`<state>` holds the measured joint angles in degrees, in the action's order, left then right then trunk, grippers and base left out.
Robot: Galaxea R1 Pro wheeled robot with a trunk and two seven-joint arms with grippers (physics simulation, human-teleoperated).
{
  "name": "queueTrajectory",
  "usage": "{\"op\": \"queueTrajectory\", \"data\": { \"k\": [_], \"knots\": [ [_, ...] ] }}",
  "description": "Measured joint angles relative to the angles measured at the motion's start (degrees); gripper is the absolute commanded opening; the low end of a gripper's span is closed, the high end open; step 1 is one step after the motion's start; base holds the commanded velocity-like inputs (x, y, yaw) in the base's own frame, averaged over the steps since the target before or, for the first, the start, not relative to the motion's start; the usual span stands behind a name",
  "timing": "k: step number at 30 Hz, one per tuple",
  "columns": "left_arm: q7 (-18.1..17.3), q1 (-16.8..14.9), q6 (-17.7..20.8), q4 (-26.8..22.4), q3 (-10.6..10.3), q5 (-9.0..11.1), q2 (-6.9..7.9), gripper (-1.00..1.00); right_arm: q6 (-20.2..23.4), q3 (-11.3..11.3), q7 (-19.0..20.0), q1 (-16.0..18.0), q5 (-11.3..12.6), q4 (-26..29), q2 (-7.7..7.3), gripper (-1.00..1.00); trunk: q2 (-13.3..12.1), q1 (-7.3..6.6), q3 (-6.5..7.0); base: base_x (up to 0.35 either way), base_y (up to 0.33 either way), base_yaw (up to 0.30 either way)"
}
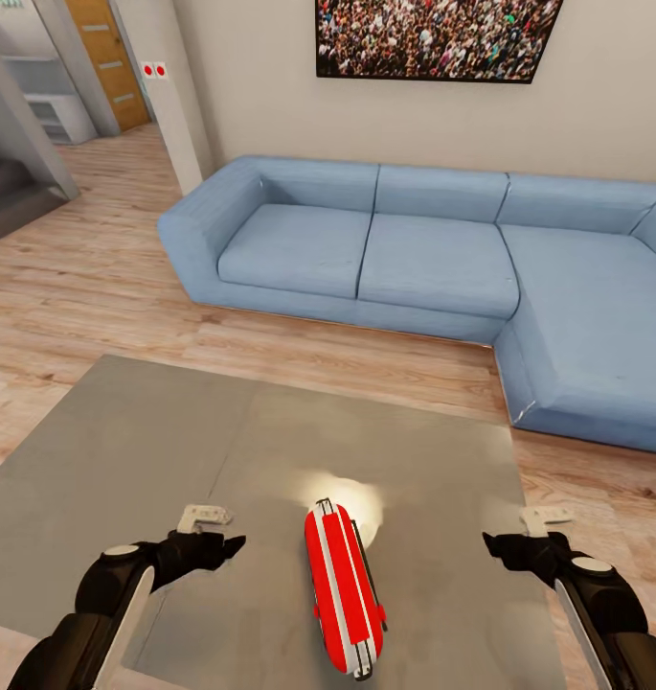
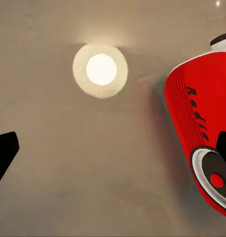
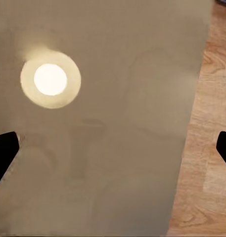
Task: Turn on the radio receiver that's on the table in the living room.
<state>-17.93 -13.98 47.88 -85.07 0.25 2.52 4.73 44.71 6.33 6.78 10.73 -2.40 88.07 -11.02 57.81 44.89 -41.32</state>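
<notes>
The flat, rounded red radio receiver with white stripes [image 1: 342,589] lay on the near part of the glossy grey counter [image 1: 126,460], its long axis running from 6 to 12 o'clock, between the left claw [image 1: 213,546] at its 9 o'clock and the right claw [image 1: 524,541] at its 3 o'clock. The left looked nearer; its wrist view caught the round dial [image 2: 214,177]. Both claws hovered spread and empty, nothing stood between, and at 12 o'clock sat the blue L-shaped sofa [image 1: 366,249].

Home living room, blue sofa [image 1: 414,249], wood floor [image 1: 88,278], wall picture [image 1: 433,36]
</notes>
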Motion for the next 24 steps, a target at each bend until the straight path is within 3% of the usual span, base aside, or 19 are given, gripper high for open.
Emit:
{"op": "queueTrajectory", "data": {
  "k": [5,7,10,13,14,15,17,20,22,24],
  "knots": [
    [-0.26,-0.19,-0.21,0.7,-0.05,-0.35,0.53,1.0,3.3,-3.04,2.3,0.23,-0.09,1.19,0.28,1.0,0.0,0.0,0.0,0.0,0.0,0.0],
    [-0.3,-0.22,-0.24,0.98,-0.06,-0.31,0.92,1.0,4.62,-5.28,2.72,0.63,-0.12,1.51,0.49,1.0,0.0,0.0,0.0,0.0,0.0,0.0],
    [-0.3,-0.24,-0.26,1.66,-0.02,-0.32,1.47,1.0,5.48,-8.37,2.98,1.46,-0.12,1.71,1.88,1.0,0.0,0.0,0.0,0.0,0.0,0.0],
    [-0.13,-0.25,-0.04,2.08,0.0,-0.67,1.86,1.0,5.97,-11.02,3.08,2.12,-0.11,1.79,4.9,1.0,0.0,0.0,0.0,0.0,0.0,0.0],
    [-0.08,-0.26,0.1,2.18,0.0,-1.2,1.97,1.0,6.14,-12.27,3.07,2.29,0.0,1.81,6.71,1.0,0.0,0.0,0.0,0.0,0.0,0.0],
    [-0.07,-0.26,0.29,2.34,0.0,-2.4,2.04,1.0,6.44,-14.51,2.97,2.51,0.07,1.89,9.53,1.0,0.0,0.0,0.0,0.0,0.0,0.0],
    [-0.07,-0.26,0.44,2.49,0.01,-3.9,2.07,1.0,7.2,-17.36,2.54,2.82,-0.74,1.95,12.48,1.0,0.0,0.0,0.0,0.0,0.0,0.0],
    [-0.1,-0.26,0.59,2.65,0.01,-6.5,2.05,1.0,10.08,-20.88,-0.16,3.72,-4.19,2.02,17.65,1.0,0.0,0.0,0.0,0.0,0.0,0.0],
    [-0.13,-0.26,0.61,2.72,0.01,-7.43,2.03,1.0,12.1,-22.21,-2.11,4.0,-6.22,2.05,20.26,1.0,0.0,0.0,0.0,0.0,0.0,0.0],
    [-0.13,-0.25,0.62,2.81,0.02,-7.78,2.0,1.0,13.22,-23.13,-3.13,4.17,-7.24,2.07,21.02,1.0,0.0,0.0,0.0,0.0,0.0,0.0]
  ]
}}
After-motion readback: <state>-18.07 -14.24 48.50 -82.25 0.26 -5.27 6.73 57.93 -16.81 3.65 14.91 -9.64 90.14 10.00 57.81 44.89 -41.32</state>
